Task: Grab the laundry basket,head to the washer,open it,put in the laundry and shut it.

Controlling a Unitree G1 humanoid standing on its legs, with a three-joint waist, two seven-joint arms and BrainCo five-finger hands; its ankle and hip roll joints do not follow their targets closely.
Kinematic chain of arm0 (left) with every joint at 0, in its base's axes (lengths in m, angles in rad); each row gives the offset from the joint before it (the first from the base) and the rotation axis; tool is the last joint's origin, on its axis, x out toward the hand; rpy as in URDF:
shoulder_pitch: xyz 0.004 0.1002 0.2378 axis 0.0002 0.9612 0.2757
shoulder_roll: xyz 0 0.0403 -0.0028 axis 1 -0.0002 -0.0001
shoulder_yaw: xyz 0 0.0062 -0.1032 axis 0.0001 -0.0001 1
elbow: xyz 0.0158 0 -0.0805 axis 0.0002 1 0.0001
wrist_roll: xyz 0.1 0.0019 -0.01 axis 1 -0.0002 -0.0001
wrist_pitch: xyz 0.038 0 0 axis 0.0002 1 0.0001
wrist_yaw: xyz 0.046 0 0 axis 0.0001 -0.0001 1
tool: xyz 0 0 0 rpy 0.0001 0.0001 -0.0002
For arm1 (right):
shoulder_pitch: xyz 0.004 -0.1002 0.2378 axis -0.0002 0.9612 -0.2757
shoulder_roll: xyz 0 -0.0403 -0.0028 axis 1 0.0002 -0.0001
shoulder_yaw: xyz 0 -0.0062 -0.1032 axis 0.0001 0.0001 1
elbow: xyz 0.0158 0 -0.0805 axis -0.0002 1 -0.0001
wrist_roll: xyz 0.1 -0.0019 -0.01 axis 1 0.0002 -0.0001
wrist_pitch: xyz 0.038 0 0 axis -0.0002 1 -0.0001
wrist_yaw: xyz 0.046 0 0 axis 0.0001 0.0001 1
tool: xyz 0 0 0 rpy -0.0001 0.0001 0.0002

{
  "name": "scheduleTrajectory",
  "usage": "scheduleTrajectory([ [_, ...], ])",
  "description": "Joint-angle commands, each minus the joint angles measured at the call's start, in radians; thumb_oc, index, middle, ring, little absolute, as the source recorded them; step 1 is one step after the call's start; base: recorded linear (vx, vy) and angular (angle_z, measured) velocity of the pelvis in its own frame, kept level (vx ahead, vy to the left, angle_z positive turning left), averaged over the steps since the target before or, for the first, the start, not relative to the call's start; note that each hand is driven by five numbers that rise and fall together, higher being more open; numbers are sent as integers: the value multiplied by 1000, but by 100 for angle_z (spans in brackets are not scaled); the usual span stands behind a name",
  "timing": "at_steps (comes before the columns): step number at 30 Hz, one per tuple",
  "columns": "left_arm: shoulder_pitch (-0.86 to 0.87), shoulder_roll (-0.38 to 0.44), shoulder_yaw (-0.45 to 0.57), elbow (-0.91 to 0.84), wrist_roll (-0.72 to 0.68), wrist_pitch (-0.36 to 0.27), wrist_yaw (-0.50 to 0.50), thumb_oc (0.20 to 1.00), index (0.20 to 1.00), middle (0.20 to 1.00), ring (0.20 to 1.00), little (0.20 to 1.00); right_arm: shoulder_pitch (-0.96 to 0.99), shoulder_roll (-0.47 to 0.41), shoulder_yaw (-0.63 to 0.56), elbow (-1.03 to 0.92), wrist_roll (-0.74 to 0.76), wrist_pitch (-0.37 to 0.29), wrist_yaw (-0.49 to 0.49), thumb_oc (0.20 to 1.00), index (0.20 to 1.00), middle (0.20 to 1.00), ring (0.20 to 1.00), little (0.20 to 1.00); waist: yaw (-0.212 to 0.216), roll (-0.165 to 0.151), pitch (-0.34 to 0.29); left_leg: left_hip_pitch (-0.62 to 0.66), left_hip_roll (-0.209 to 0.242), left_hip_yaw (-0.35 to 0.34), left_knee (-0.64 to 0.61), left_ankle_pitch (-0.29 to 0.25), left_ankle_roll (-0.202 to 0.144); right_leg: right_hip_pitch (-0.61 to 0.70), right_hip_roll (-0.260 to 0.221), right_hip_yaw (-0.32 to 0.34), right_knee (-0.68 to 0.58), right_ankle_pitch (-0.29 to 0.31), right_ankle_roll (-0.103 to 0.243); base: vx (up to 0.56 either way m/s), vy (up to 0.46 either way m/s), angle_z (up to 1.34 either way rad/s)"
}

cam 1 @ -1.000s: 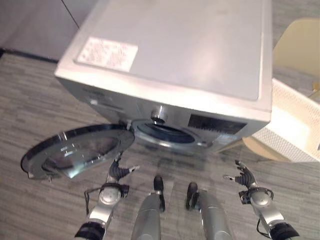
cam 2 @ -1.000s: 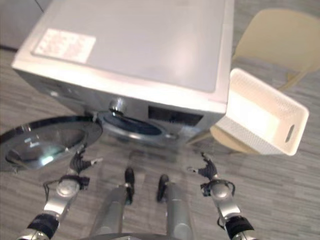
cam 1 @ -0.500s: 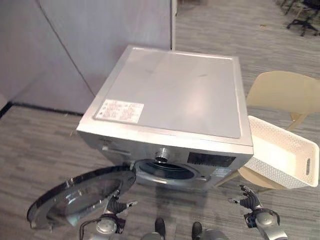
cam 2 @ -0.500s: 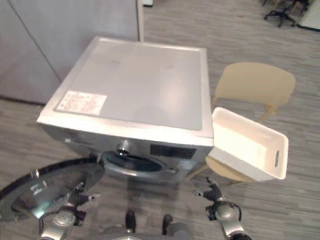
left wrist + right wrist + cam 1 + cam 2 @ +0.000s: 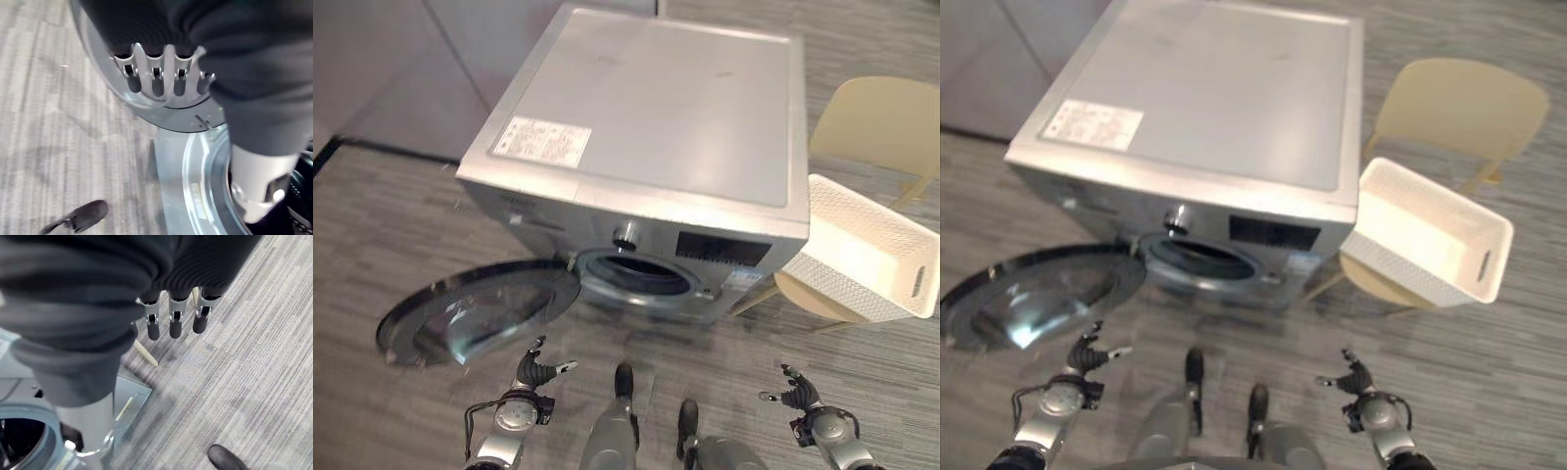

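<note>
A silver front-loading washer (image 5: 656, 108) stands ahead, its round glass door (image 5: 475, 308) swung wide open to the left and the dark drum opening (image 5: 636, 274) exposed. A white perforated laundry basket (image 5: 867, 250) rests tilted on a beige chair (image 5: 881, 122) to the washer's right; I see no laundry in it. My left hand (image 5: 536, 367) hangs low just in front of the open door, fingers straight and empty. My right hand (image 5: 795, 390) hangs low at the right, below the basket, fingers relaxed and empty.
Grey striped carpet (image 5: 382, 225) surrounds the washer. Grey wall panels (image 5: 421, 59) rise behind it at the left. The chair's legs (image 5: 145, 352) stand close beside the washer's right corner.
The camera has tilted down and the whole picture has shifted. Both hands stay low and open; the door remains open and the basket stays on the chair.
</note>
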Motion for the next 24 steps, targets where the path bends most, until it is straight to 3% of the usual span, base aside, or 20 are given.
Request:
scheduleTrajectory([
  [1,-27,25,51,-61,36,-51,14,1000,1000,1000,1000,1000,22,-33,-29,-65,-2,-24,-1,1000,1000,1000,1000,1000,-57,-48,-24,9,-114,42,145,-250,123,33,-87,13,-66,16,124,-131,34,53],
  [3,-24,29,67,-71,41,-53,20,1000,1000,1000,1000,1000,20,-39,-29,-59,-16,-26,6,1000,1000,1000,1000,1000,-63,-55,-30,64,-132,25,188,-322,125,37,-99,15,-78,30,127,-43,78,58],
  [4,-23,30,75,-82,43,-55,30,1000,1000,1000,1000,1000,15,-43,-29,-53,-17,-28,12,1000,1000,1000,1000,1000,-65,-49,-46,98,-144,-9,155,-328,130,43,-90,16,-92,34,131,91,96,25],
  [12,-57,143,120,-146,153,-46,86,1000,1000,1000,1000,1000,38,-58,-43,-84,-13,-33,41,1000,1000,1000,1000,1000,-70,-65,-80,148,-131,15,131,-344,135,89,-89,26,-99,31,136,93,78,-15],
  [20,-264,375,120,-74,292,-7,149,1000,1000,1000,1000,1000,69,-93,-35,-136,-22,-35,74,1000,1000,1000,1000,1000,-97,-81,-89,160,-109,44,131,-360,128,93,-92,28,-92,30,149,74,58,-5],
  [24,-471,515,47,57,315,24,186,1000,1000,1000,1000,1000,45,-107,0,-136,-13,-34,70,1000,1000,1000,1000,1000,-115,-92,-73,112,-100,43,146,-357,127,44,-91,31,-84,46,158,-9,22,-1],
])
